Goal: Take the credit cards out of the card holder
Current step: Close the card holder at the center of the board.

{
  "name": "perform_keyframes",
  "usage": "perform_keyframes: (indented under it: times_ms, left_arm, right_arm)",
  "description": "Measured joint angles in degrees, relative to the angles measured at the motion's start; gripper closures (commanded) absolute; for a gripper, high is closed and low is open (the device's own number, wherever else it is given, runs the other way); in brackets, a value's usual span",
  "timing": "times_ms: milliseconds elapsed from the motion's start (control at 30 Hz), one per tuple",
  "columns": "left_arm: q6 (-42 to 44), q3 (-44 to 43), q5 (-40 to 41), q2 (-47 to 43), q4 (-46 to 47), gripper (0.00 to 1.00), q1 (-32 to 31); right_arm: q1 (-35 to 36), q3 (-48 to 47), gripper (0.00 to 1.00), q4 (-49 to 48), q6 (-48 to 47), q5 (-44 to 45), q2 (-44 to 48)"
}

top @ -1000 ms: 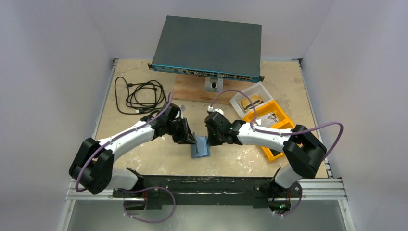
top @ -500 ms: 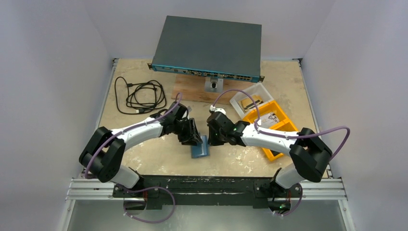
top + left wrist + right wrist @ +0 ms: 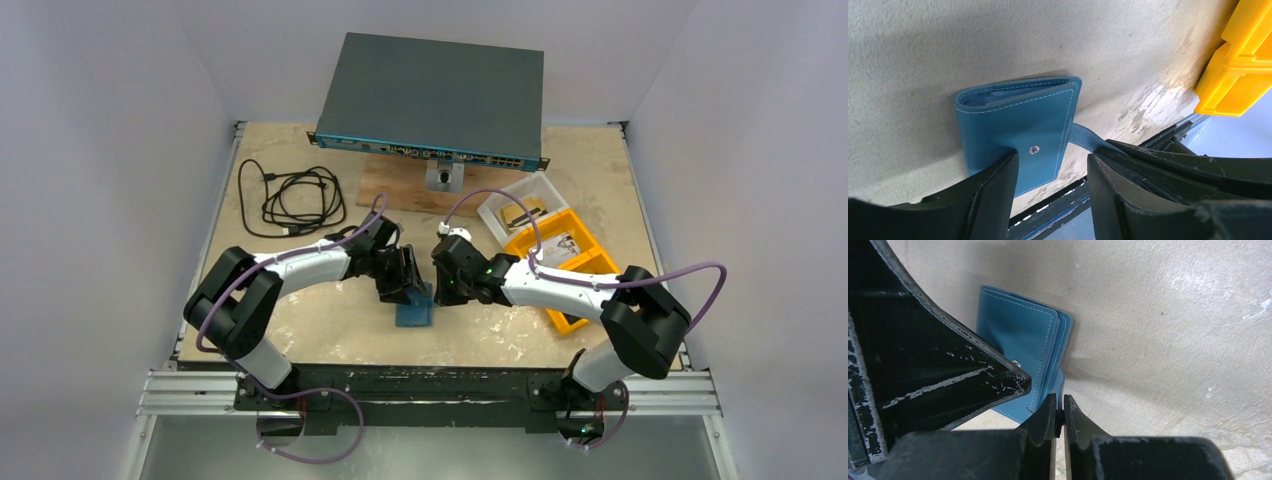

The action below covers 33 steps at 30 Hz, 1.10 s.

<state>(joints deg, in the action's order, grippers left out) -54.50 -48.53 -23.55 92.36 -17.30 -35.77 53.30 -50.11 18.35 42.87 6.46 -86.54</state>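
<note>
Only the card holder point(image 3: 1013, 120) exterior shows; left gripper point(image 3: 1053, 159) spread, right gripper point(image 3: 1060, 400) pinched together.

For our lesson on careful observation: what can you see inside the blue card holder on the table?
The card holder lies folded. Only thin blue layer edges show along its open side. Its cover hides the pockets, so no cards can be seen.

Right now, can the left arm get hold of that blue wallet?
Probably yes: the left gripper has its jaws open at the card holder, its near edge between them and nothing in the way.
</note>
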Motion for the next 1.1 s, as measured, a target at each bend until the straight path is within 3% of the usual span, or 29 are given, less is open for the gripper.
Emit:
perform_keyframes:
  times_ms: [333,800,1100]
  left_arm:
    - [-0.1,0.0,3.2,-1.2,-1.2,0.55,0.0]
    - [1.6,1.2,9.5,-8.4,-7.2,0.92,0.0]
    - [1.6,3.2,9.6,-7.7,-7.3,0.97,-0.1]
  right_arm:
    - [0.0,0.0,1.0,-0.4,0.2,0.0,-0.1]
    - [0.0,0.0,1.0,-0.4,0.2,0.0,-1.5]
    - [0.0,-0.1,1.0,-0.3,0.2,0.0,-1.6]
